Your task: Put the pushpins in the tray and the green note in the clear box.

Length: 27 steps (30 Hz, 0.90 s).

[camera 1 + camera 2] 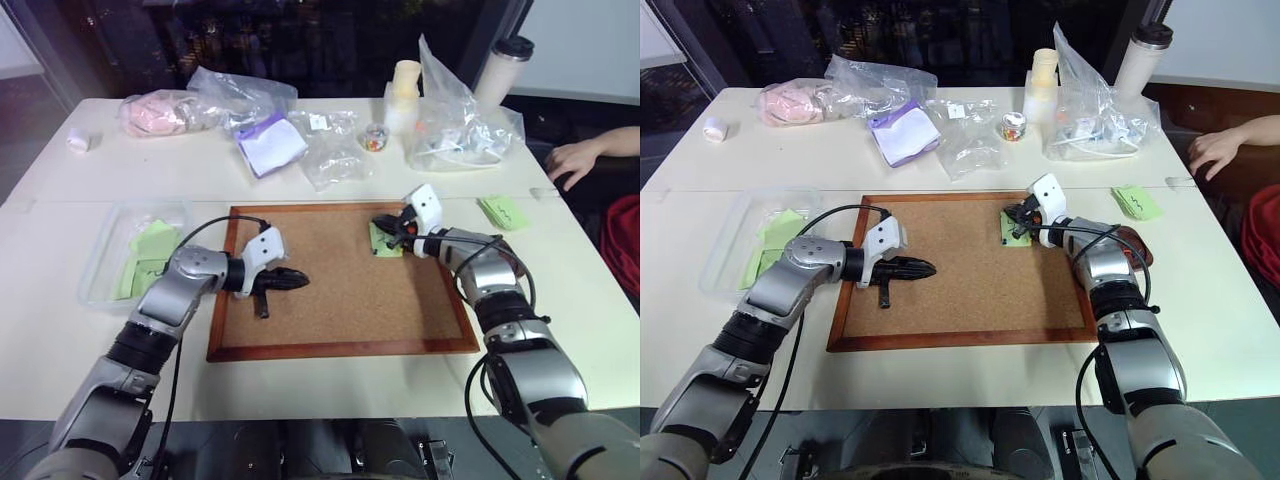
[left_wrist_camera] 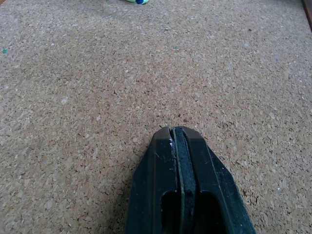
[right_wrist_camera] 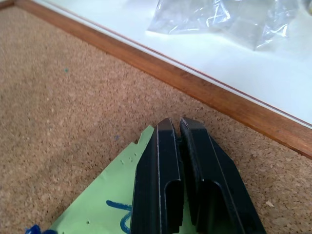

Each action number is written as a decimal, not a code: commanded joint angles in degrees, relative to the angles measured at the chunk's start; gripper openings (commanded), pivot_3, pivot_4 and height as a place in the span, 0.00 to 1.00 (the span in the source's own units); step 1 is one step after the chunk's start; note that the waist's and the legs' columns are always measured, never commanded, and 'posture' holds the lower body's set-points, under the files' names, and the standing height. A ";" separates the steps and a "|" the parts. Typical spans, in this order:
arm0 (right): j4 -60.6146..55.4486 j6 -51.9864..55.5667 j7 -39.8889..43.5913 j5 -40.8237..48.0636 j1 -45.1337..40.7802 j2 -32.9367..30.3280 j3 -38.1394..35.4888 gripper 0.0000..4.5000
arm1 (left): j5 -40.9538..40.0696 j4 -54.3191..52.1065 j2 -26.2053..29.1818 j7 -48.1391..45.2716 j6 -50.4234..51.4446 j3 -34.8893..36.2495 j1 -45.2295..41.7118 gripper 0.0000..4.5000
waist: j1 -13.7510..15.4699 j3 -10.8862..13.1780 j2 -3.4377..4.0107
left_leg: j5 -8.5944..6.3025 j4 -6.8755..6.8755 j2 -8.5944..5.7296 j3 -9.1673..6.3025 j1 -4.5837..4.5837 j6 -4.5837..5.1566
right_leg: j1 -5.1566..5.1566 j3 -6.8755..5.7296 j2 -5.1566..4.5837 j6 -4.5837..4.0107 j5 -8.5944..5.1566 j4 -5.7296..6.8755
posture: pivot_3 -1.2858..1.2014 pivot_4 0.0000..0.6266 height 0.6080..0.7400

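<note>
Nearest to us lay the corkboard (image 1: 340, 300), wood-framed, flat on the white table (image 1: 560, 300). Over its left part our left gripper (image 1: 288, 281) hovered with its fingers pressed together and nothing between them; its wrist view showed bare cork ahead.

Farther in, near the board's right rear corner, our right gripper (image 1: 393, 232) sat on the green note (image 1: 380, 243), jaws drawn almost shut. We could not tell whether they pinched a pushpin head or merely the paper's edge; a small blue dot, probably a pushpin (image 2: 140, 1), showed at the note's rim from the left wrist view. We judged the pins tiny, hard and slippery, best taken by the head and pulled straight out of the cork. The note was thin, limp and very light, so we reckoned on lifting it by a free corner once unpinned, since a flat pinch would crease it.

The clear box (image 1: 112, 228) stood on the table left of the board, already holding green sheets. The tray (image 1: 1137, 243) lay just right of the board, partly hidden behind our right forearm. Beyond sat plastic bags (image 1: 455, 125) and a tumbler (image 1: 503, 65), and a person's hand (image 1: 575, 160) rested at the far right edge.
</note>
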 commanded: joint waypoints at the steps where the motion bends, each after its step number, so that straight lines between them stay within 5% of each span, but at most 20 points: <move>1: -5.15 -1.04 -1.39 3.59 -0.44 -0.17 -5.24 0.01 | 1.74 1.96 -0.03 -0.02 1.75 -1.70 0.65 0.00 | 0.00 0.00 0.00 | 0.00 0.00 0.00 0.00 0.00 0.00 | 0.00 0.00 0.00 0.00 0.00 0.00 | 0.52 0.24 0.95; 12: -11.88 2.45 -6.95 5.83 1.21 -1.04 -10.88 0.01 | 2.08 0.98 -0.21 -0.18 1.79 -2.09 1.08 0.00 | -0.02 -0.02 0.04 | -0.10 0.00 0.00 -0.01 0.09 0.19 | 0.10 0.00 0.00 0.00 0.00 0.01 | 0.52 0.24 0.95; 20: -34.51 14.24 -15.06 5.91 20.67 -9.31 -18.12 0.01 | 2.45 1.68 0.22 0.14 0.18 -1.62 -0.22 0.00 | 0.11 -0.06 0.07 | -0.12 -0.02 -0.01 -0.04 0.04 0.21 | 0.11 -0.02 -0.07 0.00 0.00 -0.09 | 0.52 0.24 0.95; 27: -44.29 20.63 -17.38 7.28 31.53 -10.27 -22.01 0.01 | 2.97 1.57 0.54 -0.87 -0.22 -1.88 -0.65 0.00 | -0.08 -0.17 0.31 | -0.13 -0.01 -0.02 -0.04 0.29 0.23 | 0.25 0.08 0.05 0.01 0.01 0.03 | 0.52 0.24 0.95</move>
